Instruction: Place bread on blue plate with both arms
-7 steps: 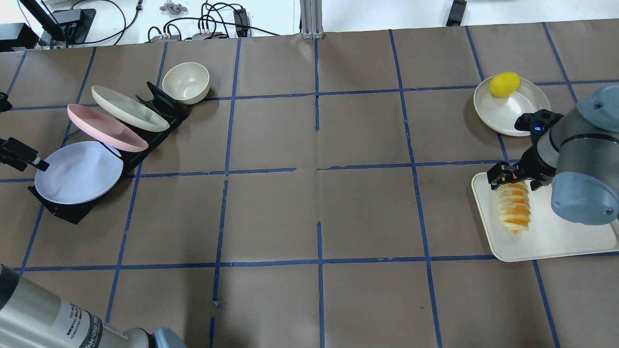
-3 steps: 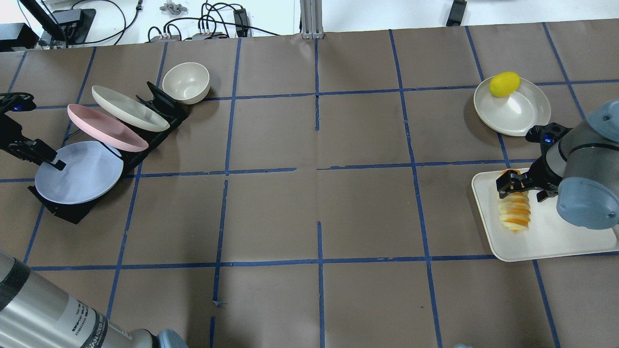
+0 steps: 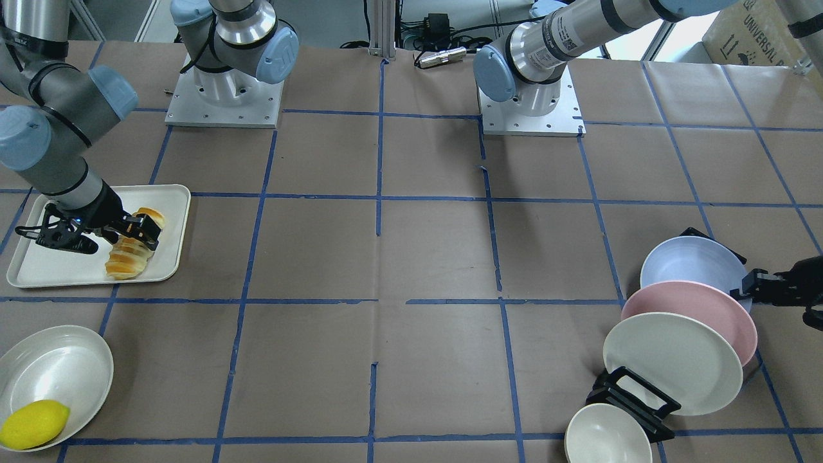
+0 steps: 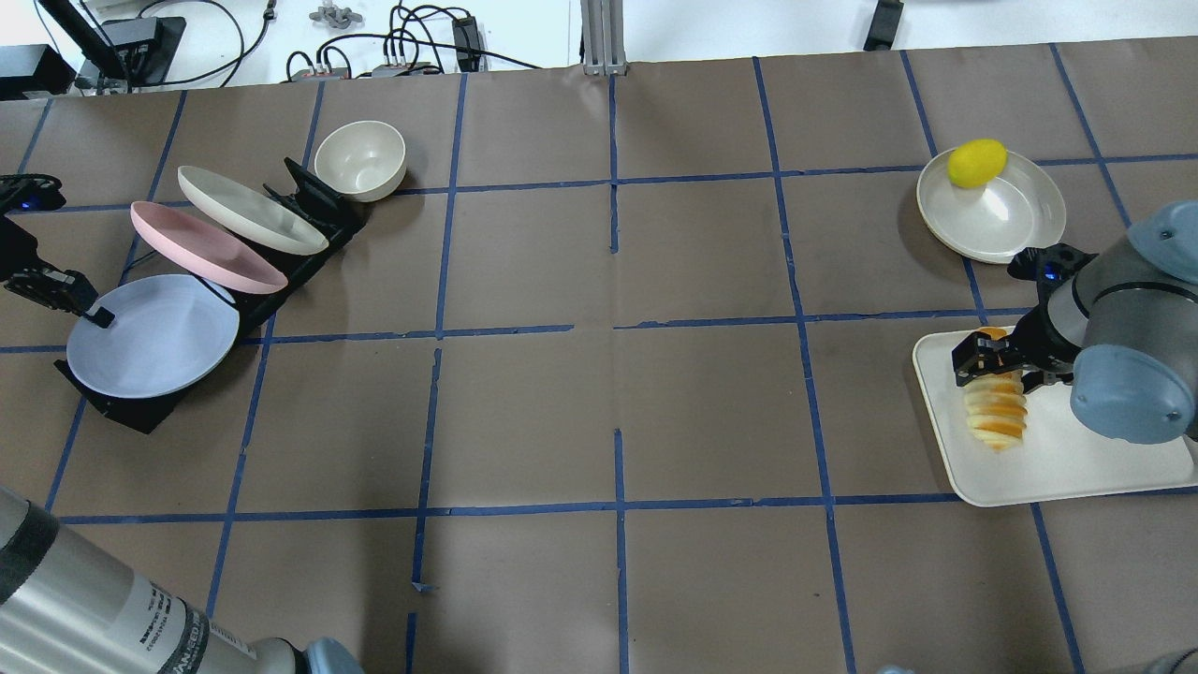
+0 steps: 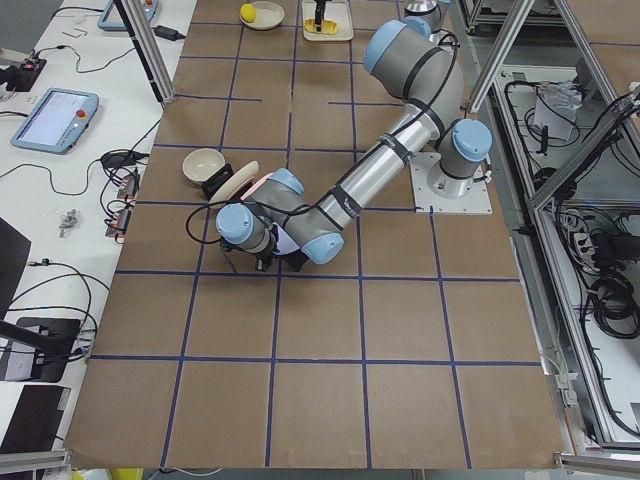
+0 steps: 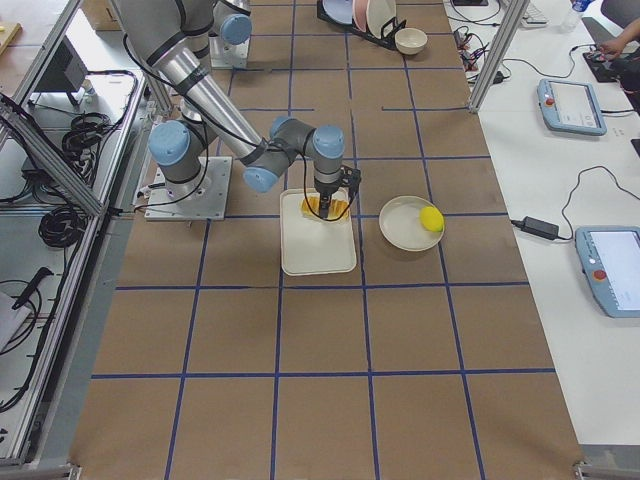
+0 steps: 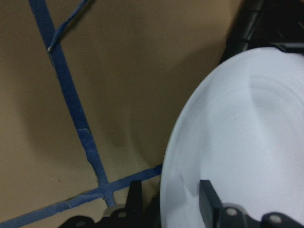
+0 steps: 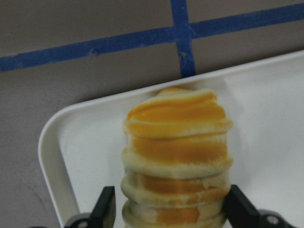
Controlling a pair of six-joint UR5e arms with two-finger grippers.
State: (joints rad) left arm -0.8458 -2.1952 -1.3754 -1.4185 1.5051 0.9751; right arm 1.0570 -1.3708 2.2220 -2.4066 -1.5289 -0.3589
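The bread (image 4: 995, 412) lies crosswise on the tray (image 4: 1076, 468), near the tray's inner edge. The right end effector (image 4: 994, 360) straddles its far end, jaws spread wide and not clamping. Far across the worktop (image 4: 618, 374) from the tray, the blue plate (image 4: 154, 337) leans in a rack (image 4: 122, 412). The left end effector (image 7: 170, 190) is closing on the plate's rim.

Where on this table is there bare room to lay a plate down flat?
The middle of the table is bare, between the rack on the robot's left and the tray on its right. Crowded: the rack end, with the left gripper at the blue plate, and the tray, where the right gripper straddles the bread.
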